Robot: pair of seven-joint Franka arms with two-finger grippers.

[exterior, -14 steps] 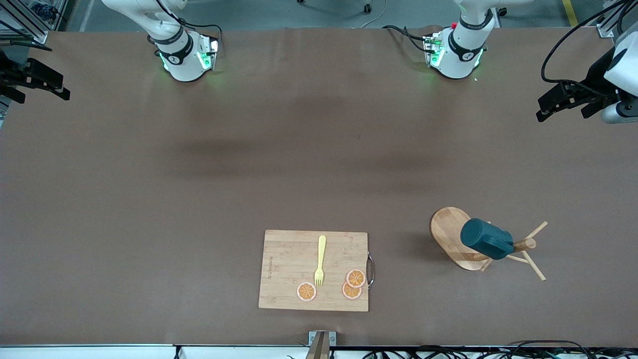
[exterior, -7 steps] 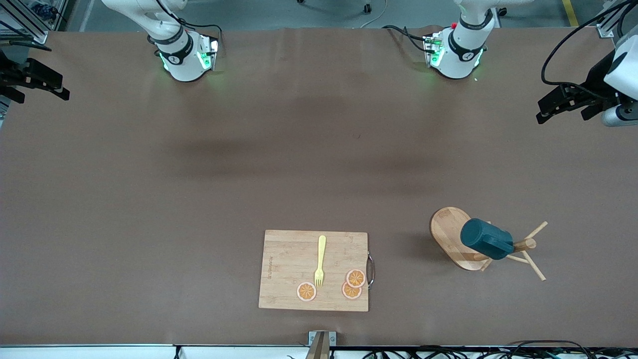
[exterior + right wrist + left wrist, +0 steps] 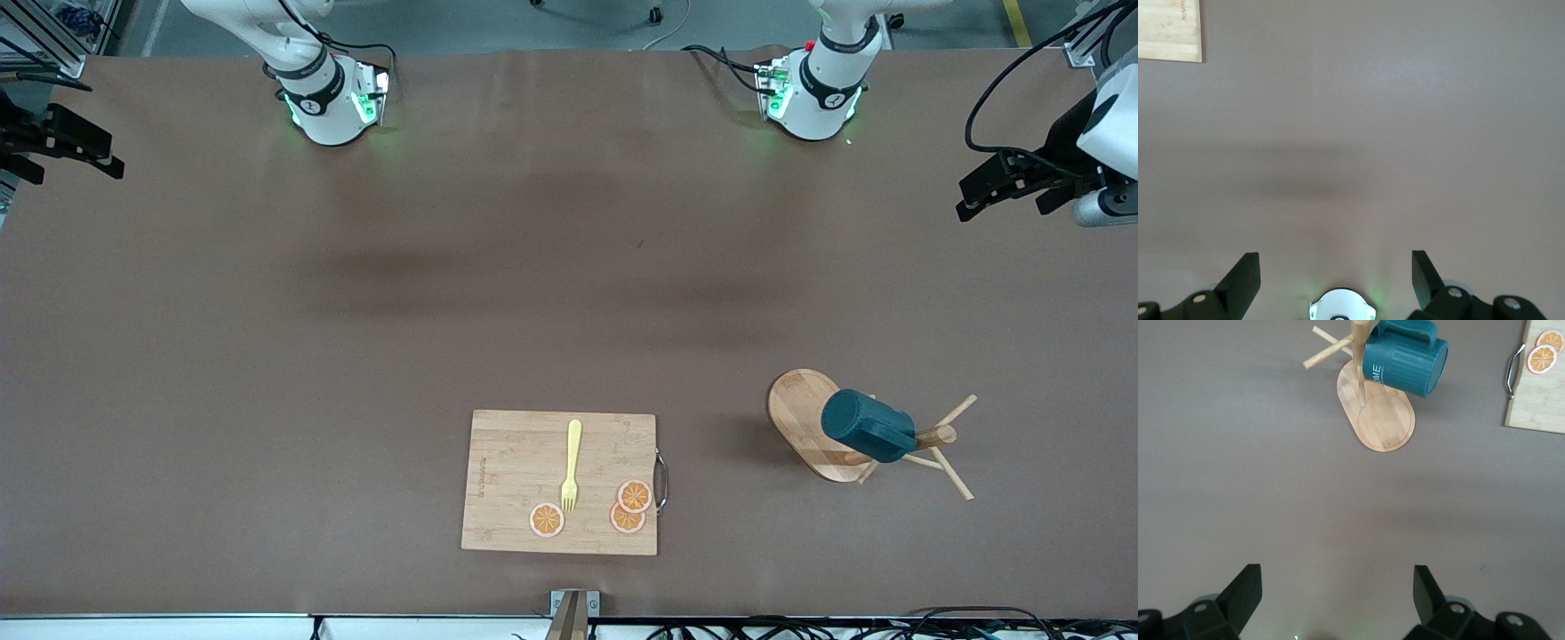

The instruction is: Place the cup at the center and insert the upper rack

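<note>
The cup (image 3: 867, 426), dark teal, hangs sideways on a peg of the upper rack (image 3: 805, 425), a light wooden mug tree with an oval base. The rack stands toward the left arm's end of the table, nearer to the front camera. In the left wrist view the cup (image 3: 1405, 361) hangs over the rack's base (image 3: 1386, 421). My left gripper (image 3: 965, 197) is open and empty (image 3: 1338, 577), up in the air over the table's edge at the left arm's end. My right gripper (image 3: 114, 156) is open and empty (image 3: 1335, 260), over the table's edge at the right arm's end.
A rectangular wooden cutting board (image 3: 507, 484) lies beside the rack, near the table's front edge. On it are a yellow fork (image 3: 572, 462) and three orange slices (image 3: 635, 495). The board's corner shows in the right wrist view (image 3: 1168, 30). The arm bases (image 3: 324, 98) stand at the back.
The left arm's wrist has shifted very slightly. The cup, the rack and the right arm have not moved.
</note>
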